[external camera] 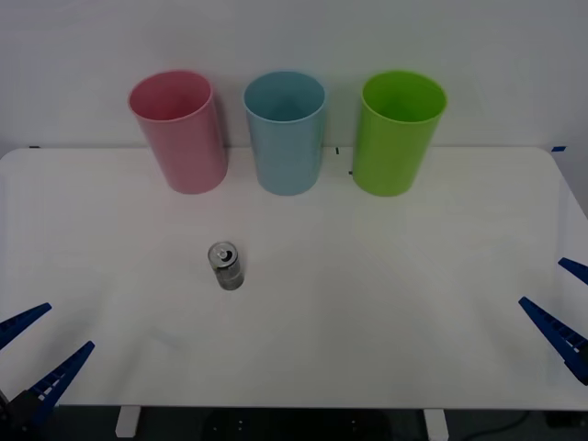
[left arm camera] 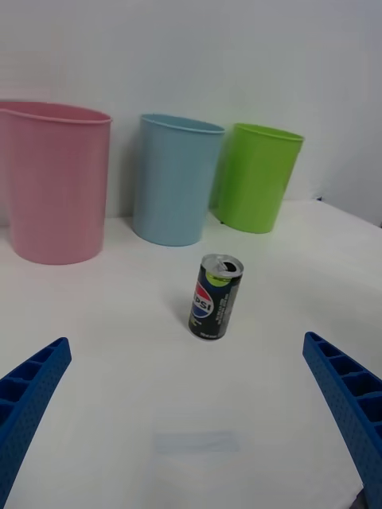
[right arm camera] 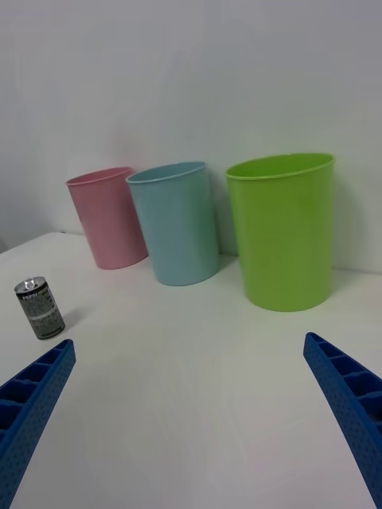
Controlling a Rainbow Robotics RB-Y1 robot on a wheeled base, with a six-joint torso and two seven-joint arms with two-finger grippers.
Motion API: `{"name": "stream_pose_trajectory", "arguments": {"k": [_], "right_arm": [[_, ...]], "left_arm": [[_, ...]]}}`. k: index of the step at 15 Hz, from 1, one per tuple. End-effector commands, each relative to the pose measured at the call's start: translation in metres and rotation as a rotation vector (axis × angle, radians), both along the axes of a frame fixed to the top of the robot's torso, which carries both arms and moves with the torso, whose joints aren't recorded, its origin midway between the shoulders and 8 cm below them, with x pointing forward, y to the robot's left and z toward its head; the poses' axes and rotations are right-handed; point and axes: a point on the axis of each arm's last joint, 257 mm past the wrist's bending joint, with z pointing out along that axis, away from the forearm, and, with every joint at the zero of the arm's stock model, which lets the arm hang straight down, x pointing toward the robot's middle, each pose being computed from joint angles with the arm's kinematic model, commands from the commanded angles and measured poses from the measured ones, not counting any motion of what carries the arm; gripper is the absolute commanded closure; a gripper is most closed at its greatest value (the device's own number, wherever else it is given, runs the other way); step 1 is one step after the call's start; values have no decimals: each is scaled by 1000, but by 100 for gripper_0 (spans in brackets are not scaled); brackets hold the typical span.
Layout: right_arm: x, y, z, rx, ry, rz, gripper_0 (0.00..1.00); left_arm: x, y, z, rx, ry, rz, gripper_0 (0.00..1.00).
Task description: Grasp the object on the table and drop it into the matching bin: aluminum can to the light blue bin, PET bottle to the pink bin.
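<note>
The aluminum can (external camera: 226,265) stands upright on the white table (external camera: 386,303), left of centre; it is small and dark-sided with a shiny round top (left arm camera: 215,297) (right arm camera: 39,308). Behind it stand the pink bin (external camera: 179,131) and the light blue bin (external camera: 286,131). My left gripper (external camera: 35,356) is open at the table's front left corner, well short of the can. At the right edge my right gripper (external camera: 570,308) is open too, far from the can. Both hold nothing.
A lime green bin (external camera: 398,132) stands to the right of the light blue one, in the same back row. A white wall rises behind the bins. The tabletop spreads wide and bare around the can.
</note>
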Motion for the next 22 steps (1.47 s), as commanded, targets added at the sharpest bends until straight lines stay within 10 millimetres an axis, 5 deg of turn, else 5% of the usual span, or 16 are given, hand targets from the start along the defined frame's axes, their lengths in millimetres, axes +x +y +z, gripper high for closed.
{"name": "stream_pose_trajectory", "arguments": {"k": [1, 3, 6, 22], "right_arm": [[0, 0, 0, 0, 0, 0, 0], [0, 0, 0, 0, 0, 0, 0], [0, 0, 0, 0, 0, 0, 0], [0, 0, 0, 0, 0, 0, 0]], "left_arm": [[-1, 14, -16, 20, 14, 48, 0], [-4, 23, -30, 26, 17, 76, 0], [3, 8, -38, 7, 29, 52, 0], [93, -57, -68, 51, 13, -45, 0]]}}
